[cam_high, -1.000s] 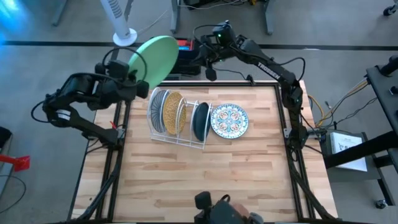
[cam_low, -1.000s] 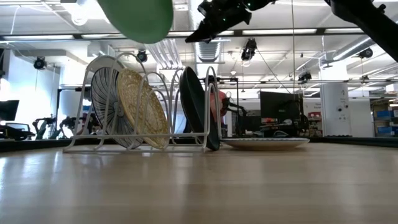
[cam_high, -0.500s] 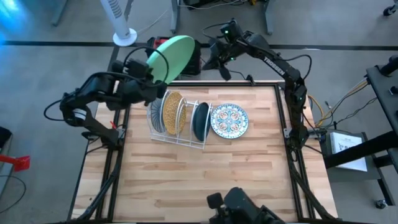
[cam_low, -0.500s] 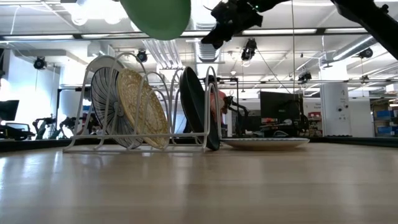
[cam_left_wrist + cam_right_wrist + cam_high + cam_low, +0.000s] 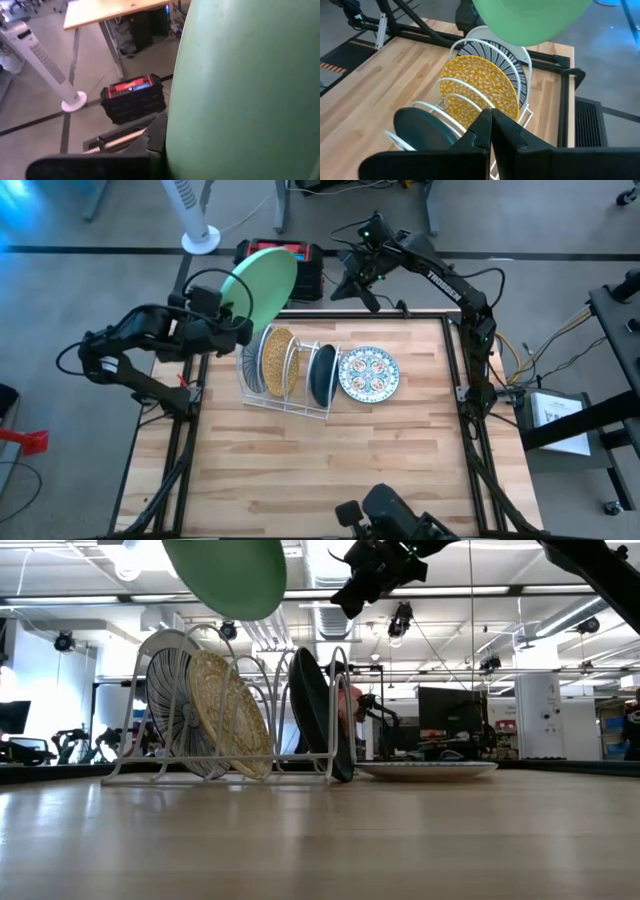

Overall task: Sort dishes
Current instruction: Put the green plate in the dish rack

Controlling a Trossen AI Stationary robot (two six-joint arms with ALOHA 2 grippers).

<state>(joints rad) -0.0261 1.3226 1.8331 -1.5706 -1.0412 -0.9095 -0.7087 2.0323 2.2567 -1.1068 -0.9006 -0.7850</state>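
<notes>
Left wrist view: green plate (image 5: 240, 90) hides the left gripper's (image 5: 232, 332) fingers

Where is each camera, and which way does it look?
High: above, looking straight down; both arms, green plate, white rack.
Low: at table height, looking across; rack, the right gripper overhead.
Left wrist: on the left arm, facing the green plate it holds.
Right wrist: behind the shut right gripper, facing the rack.
Shared: every view shows the green plate.

Legible text: one marking only. The right arm (image 5: 445, 282) carries white lettering along its upper link, apparently "TROSSEN", though it is small. No other label, number or sign is readable.
</notes>
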